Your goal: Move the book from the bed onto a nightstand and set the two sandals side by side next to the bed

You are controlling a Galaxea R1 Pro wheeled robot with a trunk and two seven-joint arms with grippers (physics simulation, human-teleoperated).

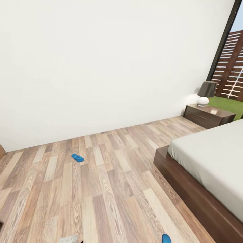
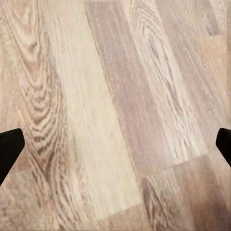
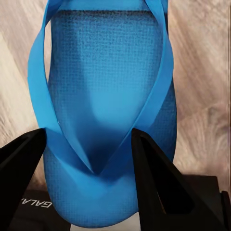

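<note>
Here the right claw (image 3: pixel 86 159) is holding a blue sandal (image 3: pixel 106 96), with its black fingers (image 3: pixel 159 187) closed around the strap end where the straps meet. In the head view, a bit of that sandal (image 1: pixel 166 238) is peeking in at the lower edge, left of the bed's (image 1: pixel 209 158) long side. The left claw (image 2: pixel 115 144) is hanging wide open with nothing in it, pointing at the wood floor (image 2: pixel 110 96). The other sandal (image 1: pixel 77 157) is lying alone on the floor, well apart from the bed and nearer the white wall (image 1: pixel 101 60). A nightstand (image 1: pixel 208 115) is standing beside the bed's far end, and a lamp (image 1: pixel 206 93) is sitting on it.
</note>
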